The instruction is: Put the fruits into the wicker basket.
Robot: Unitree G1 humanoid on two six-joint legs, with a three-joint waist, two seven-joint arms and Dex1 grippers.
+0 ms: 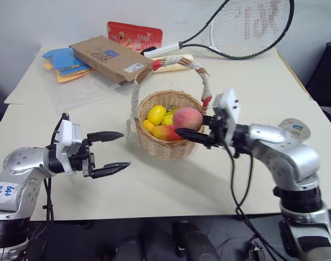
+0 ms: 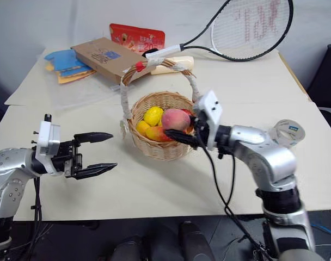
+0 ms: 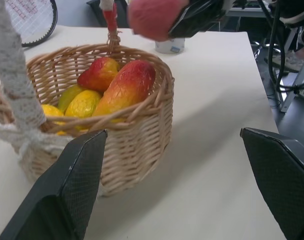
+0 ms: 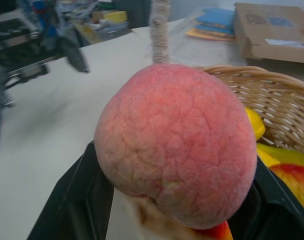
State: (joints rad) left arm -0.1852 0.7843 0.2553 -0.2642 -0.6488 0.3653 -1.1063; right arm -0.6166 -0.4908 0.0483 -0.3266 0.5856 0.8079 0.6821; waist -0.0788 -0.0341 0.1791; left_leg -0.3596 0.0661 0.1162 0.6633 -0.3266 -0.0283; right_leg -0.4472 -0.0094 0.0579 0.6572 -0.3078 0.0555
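Right end effector (image 1: pixel 186 132) grips peach (image 1: pixel 188 118) | left end effector (image 1: pixel 117 153) open | labels unreadable

A round light-tan woven wicker basket (image 1: pixel 166 142) stood upright near the middle of the pale bench (image 1: pixel 154 190), its tall arched handle (image 1: pixel 136 87) wrapped in white cloth with red tape bands at the top and at the right foot. Inside lay several small toy fruits: two yellow lemon-like ones (image 1: pixel 156 115) on the left side, a long red-to-yellow mango (image 3: pixel 126 90) leaning against the near wall, and a small red-and-yellow apple (image 3: pixel 99 73) behind it. A round pink peach (image 1: pixel 187 118) with a fuzzy, cracked skin was held in the air over the basket's right rim, clamped between the two black fingers of the right end effector (image 1: pixel 186 134).
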